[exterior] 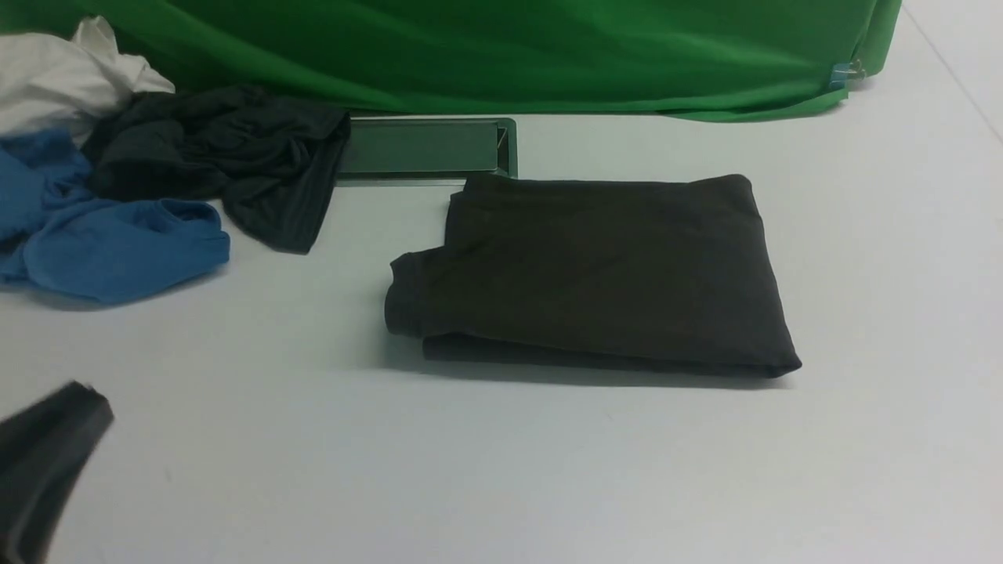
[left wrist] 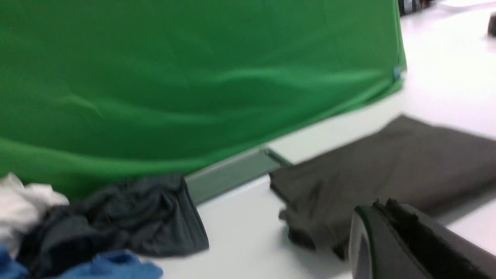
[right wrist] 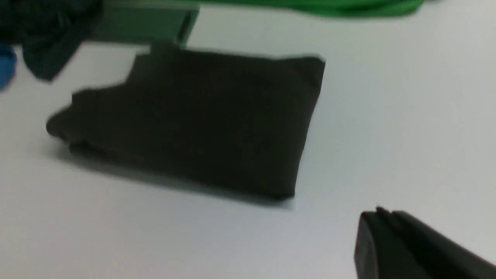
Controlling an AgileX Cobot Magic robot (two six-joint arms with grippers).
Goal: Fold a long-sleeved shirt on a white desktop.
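The long-sleeved shirt (exterior: 595, 274) lies folded into a thick dark rectangle on the white desktop (exterior: 501, 470), a little right of centre, with a sleeve cuff sticking out at its left edge. In the front view my left gripper (exterior: 82, 399) shows blurred at the lower left, well clear of the shirt. In its wrist view the left gripper (left wrist: 381, 205) is shut and holds nothing, with the shirt (left wrist: 387, 170) lying beyond it. My right gripper (right wrist: 378, 213) is shut and empty above bare desktop, near the shirt (right wrist: 201, 120); the front view does not show it.
A heap of other clothes sits at the back left: a greenish-black garment (exterior: 227, 157), a blue one (exterior: 102, 235) and a white one (exterior: 63, 74). A grey metal-framed hatch (exterior: 427, 149) lies behind the shirt. A green cloth backdrop (exterior: 501, 47) closes the far edge.
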